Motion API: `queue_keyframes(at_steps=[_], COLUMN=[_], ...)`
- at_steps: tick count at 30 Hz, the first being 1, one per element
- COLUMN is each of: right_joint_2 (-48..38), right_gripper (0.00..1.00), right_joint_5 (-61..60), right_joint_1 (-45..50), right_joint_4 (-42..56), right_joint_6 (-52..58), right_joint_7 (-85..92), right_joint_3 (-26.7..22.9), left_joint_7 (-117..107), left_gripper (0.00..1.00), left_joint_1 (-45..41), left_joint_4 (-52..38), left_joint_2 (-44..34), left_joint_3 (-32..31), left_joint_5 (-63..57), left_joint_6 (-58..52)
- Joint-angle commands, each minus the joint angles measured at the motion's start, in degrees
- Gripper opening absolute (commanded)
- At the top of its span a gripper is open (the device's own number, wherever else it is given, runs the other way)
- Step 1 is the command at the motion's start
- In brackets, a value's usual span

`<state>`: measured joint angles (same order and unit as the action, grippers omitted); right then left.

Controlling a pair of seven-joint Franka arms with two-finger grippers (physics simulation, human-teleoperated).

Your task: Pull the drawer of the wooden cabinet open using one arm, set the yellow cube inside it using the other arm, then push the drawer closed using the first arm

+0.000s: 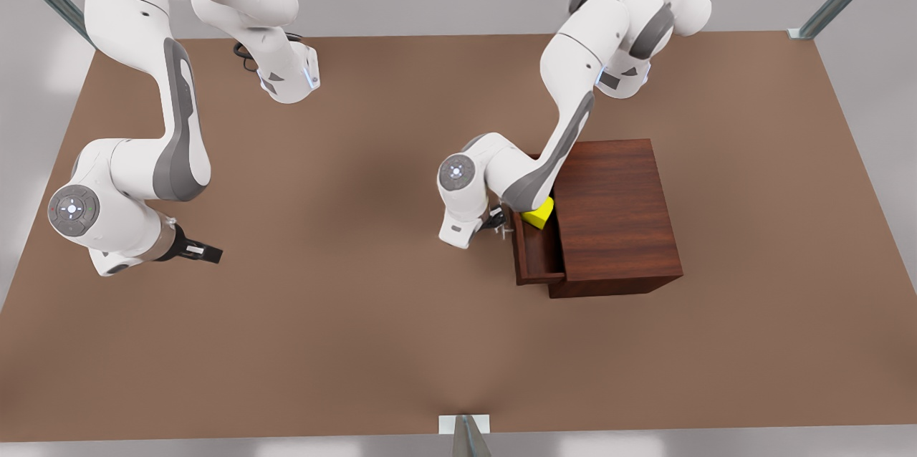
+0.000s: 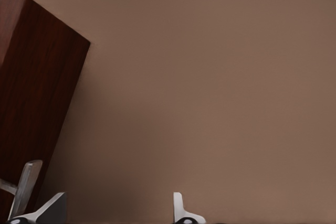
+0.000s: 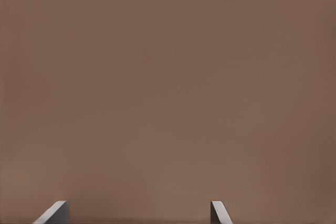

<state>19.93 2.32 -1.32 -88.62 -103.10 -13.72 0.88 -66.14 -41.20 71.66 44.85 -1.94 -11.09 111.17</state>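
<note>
The wooden cabinet (image 1: 616, 206) stands on the table at the front view's right. Its drawer (image 1: 536, 260) is pulled partway out toward the front view's left. The yellow cube (image 1: 539, 214) lies tilted inside the drawer, partly hidden by the arm above it. My left gripper (image 1: 498, 222) (image 2: 118, 212) is open just outside the drawer front (image 2: 37, 103), with the silver handle (image 2: 23, 184) beside one finger rather than between the two. My right gripper (image 1: 209, 252) (image 3: 137, 213) waits open and empty over bare table at the front view's left.
The brown table (image 1: 358, 342) spreads wide around the cabinet. Both arm bases sit at the far edge. Metal frame posts (image 1: 466, 435) stand at the table's corners and at the middle of the near edge.
</note>
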Motion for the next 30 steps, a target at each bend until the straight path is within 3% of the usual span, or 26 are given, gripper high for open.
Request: queue_keyframes(at_steps=[1,2,9,22,23,24,26,29,30], right_joint_2=[-0.06,-0.06,-0.06,0.02,0.02,-0.06,-0.06,0.02,-0.06], right_gripper=[1.0,1.0,1.0,1.0,1.0,1.0,1.0,1.0,1.0], right_joint_5=[-0.04,-0.04,-0.03,-0.04,-0.04,-0.04,-0.04,-0.04,-0.04], right_joint_1=[0.0,0.0,-0.17,-0.09,-0.09,-0.09,-0.17,-0.17,-0.17], right_joint_4=[0.03,0.03,0.56,0.64,0.64,0.64,0.64,0.64,0.64], right_joint_6=[0.01,0.01,0.01,0.1,0.1,0.1,0.1,0.1,0.1], right_joint_7=[5.28,5.28,5.37,5.37,5.37,5.37,5.37,5.37,5.37], right_joint_3=[0.0,0.0,0.0,0.0,0.0,0.0,0.0,0.0,0.0], left_joint_7=[4.79,4.79,10.06,15.87,15.43,16.13,41.43,63.24,62.98], left_gripper=[1.0,1.0,1.0,1.0,1.0,1.0,1.0,1.0,1.0], left_joint_1=[0.15,0.15,1.03,4.28,4.28,6.12,21.15,34.34,34.52], left_joint_4=[2.78,7.96,20.1,22.82,22.56,21.86,16.94,16.05,26.94], left_joint_2=[-1.78,-4.59,-12.51,-14.35,-17.33,-25.24,-32.81,-32.9,-40.62], left_joint_3=[0.0,0.0,0.88,1.94,1.94,2.37,2.46,2.46,3.25], left_joint_5=[-0.16,-0.16,-0.16,-0.16,0.54,3.87,10.21,15.57,17.77], left_joint_6=[0.1,3.08,6.7,7.31,4.16,-3.57,-15.01,-17.3,-8.08])
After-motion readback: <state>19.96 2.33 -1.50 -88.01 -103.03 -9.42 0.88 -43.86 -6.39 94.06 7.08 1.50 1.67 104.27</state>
